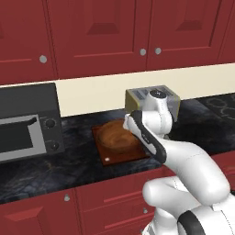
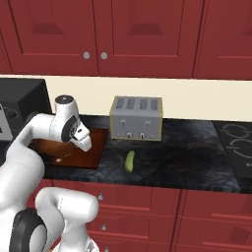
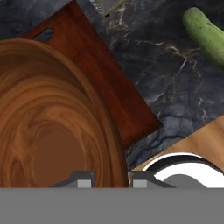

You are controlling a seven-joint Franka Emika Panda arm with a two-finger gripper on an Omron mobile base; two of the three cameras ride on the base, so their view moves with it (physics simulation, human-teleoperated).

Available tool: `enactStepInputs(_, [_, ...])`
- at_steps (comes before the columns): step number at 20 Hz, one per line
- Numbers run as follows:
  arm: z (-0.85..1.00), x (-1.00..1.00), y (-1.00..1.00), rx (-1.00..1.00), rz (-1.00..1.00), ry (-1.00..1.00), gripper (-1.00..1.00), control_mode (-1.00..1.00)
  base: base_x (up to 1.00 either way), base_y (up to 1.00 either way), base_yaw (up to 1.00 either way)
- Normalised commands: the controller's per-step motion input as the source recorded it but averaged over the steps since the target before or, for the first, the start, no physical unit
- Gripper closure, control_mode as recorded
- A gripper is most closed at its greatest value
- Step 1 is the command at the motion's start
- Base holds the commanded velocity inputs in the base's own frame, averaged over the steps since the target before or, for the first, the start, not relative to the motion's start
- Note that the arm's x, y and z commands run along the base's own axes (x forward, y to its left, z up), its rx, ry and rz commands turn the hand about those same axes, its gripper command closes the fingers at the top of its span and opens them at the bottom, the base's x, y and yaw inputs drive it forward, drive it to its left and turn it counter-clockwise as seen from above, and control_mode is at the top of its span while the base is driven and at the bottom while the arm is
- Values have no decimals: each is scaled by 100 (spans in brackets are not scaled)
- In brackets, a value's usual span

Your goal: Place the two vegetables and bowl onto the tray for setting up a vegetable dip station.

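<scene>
Dark marbled desk (image 2: 187, 152) runs under red cupboards (image 1: 114, 32). At its front, the tool (image 3: 112, 178) pinches the rim of the wooden bowl (image 3: 48, 127), which is held above the tray (image 3: 105, 83). Behind the tray's right end stands a silver toaster (image 2: 136, 118); a microwave (image 1: 27, 121) sits to the left. Right base and hand views show the cucumber (image 2: 130, 161) on bare desk near the front edge, right of the tray; from the left, the arm hides it.
</scene>
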Motion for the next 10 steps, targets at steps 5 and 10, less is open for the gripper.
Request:
enactStepInputs(5, [0,36,13,0,-25,0,100,-100,0,0,0])
enactStepInputs(10, [-2,32,10,0,-24,0,100,-100,0,0,0])
